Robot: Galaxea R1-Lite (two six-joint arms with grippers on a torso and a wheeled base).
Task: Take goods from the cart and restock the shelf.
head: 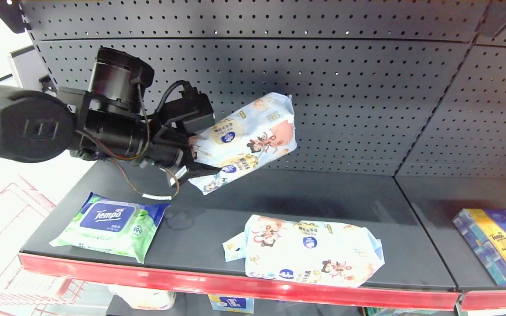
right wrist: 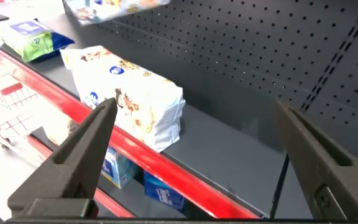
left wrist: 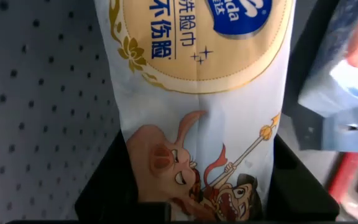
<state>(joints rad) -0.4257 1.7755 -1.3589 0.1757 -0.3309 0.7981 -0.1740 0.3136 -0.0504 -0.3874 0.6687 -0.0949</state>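
In the head view, the left tool (head: 191,159) is closed on the near, lower end of the held pack (head: 246,140). This soft tissue pack with cartoon print hangs tilted in the air above the shelf (head: 323,197), and its far end is close to the perforated back wall (head: 367,109). To do the step well, the arm should probably bring the pack level and lower it onto the bare dark area. That area is behind the lying pack (head: 310,252) and to the right of the green pack (head: 110,224). The tool should open only when the pack rests on the shelf, because a soft pack dropped from a height may roll. The far end should not scrape the back wall.

In the left wrist view, the held pack (left wrist: 197,112) runs away from the camera, and dark fingers (left wrist: 107,183) press on both of its sides.

In the right wrist view, the right tool (right wrist: 197,162) is wide open and holds nothing. It hovers in front of the red shelf edge, well apart from the lying pack (right wrist: 129,99).
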